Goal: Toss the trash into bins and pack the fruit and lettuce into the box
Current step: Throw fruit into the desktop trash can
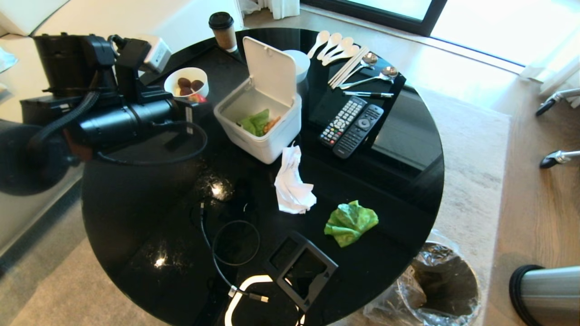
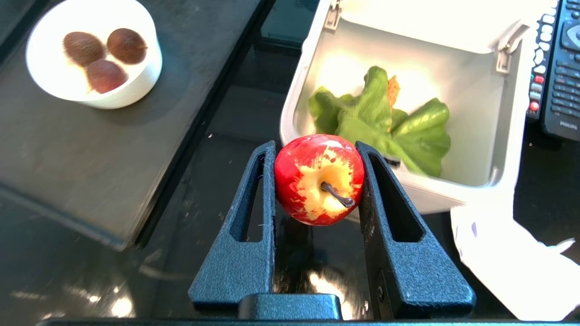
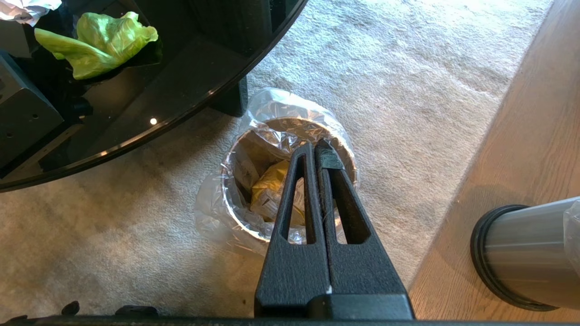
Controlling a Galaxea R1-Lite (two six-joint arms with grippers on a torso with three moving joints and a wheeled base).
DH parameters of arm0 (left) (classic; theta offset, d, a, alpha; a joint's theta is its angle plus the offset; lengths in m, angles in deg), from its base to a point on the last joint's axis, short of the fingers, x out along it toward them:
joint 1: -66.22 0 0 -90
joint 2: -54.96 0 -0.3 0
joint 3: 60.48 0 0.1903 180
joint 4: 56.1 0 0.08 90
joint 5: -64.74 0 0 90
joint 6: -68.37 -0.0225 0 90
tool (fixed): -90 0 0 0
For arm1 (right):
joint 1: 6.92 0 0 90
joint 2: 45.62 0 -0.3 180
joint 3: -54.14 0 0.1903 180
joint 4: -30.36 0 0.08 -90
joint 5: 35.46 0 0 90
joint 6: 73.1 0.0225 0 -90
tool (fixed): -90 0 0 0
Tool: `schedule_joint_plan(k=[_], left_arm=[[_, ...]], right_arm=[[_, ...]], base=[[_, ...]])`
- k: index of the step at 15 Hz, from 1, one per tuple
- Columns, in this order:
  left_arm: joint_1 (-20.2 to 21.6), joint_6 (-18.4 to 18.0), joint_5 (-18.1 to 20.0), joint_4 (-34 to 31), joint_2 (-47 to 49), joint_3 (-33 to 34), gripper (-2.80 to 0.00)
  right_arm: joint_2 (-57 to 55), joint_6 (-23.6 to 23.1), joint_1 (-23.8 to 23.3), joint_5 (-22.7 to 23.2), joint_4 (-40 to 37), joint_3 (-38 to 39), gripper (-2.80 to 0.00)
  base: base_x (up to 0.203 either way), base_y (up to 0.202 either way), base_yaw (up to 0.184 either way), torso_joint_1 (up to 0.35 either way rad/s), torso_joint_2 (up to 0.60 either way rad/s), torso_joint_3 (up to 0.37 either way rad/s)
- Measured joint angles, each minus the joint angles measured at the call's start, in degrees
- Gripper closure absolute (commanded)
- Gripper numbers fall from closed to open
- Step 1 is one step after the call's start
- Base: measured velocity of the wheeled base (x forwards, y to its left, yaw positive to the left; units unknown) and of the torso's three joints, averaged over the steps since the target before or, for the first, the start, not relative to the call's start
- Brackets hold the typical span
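Observation:
My left gripper (image 2: 317, 149) is shut on a small red apple (image 2: 319, 179), held above the black table just short of the white box (image 2: 290, 113). The box's lid (image 1: 269, 68) stands open, and a lettuce leaf (image 2: 385, 127) lies inside. On the table lie a second lettuce leaf (image 1: 351, 222) and a crumpled white tissue (image 1: 293, 183). My right gripper (image 3: 317, 147) is shut and empty, off the table above a lined steel bin (image 3: 281, 131) that holds a yellow wrapper (image 3: 272, 185).
A second steel bin (image 1: 548, 290) shows on the wood floor at right. A white bowl (image 1: 186, 81) of brown fruit, a coffee cup (image 1: 223, 29), two remotes (image 1: 351, 127), spoons (image 1: 335, 45), a black square tray (image 1: 301, 269) and a cable (image 1: 226, 253) share the round table.

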Motion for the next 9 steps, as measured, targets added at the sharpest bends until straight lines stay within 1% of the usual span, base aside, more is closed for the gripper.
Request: schedule_joint_plan(k=[4,9], left_arm=[[-0.68,-0.02,2.45,0.07,4.23,-3.44,0.0],[-1.22,-0.08,2.89,0.1,8.7,-8.68,0.0]], right_arm=[[0.0,-0.02,0.0,0.02,0.01,0.0,0.0],[0.0,0.0,0.0,-0.02,0.0,0.0,0.0]], base=[[0.0,0.0,0.0,0.0,0.0,0.0],[0.0,0.0,0.0,0.0,0.0,0.0]])
